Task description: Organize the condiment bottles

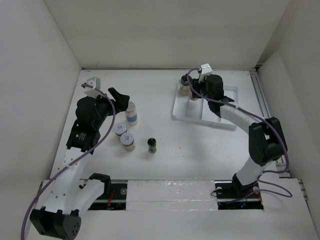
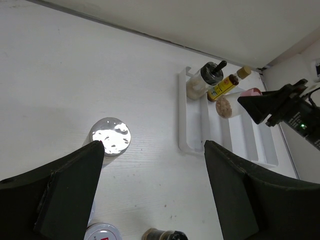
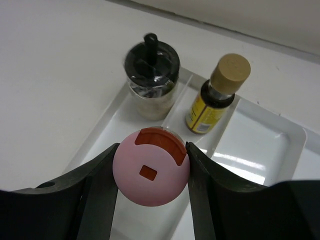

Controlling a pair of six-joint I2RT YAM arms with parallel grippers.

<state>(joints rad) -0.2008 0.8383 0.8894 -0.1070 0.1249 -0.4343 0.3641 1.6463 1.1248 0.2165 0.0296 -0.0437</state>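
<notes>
White tray (image 3: 257, 150) below, pink-lidded jar (image 3: 150, 173) pinched between right fingers (image 3: 97, 192)

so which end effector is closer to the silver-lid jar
Left. The left end effector is open beside the silver-lid jar; the right end effector is across at the tray, gripping the pink-lid jar.

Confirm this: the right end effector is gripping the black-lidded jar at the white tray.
Wrong on the jar. The right end effector is gripping the pink-lidded jar at the white tray; the black-lidded jar stands free in it. The right wrist view shows this.
</notes>
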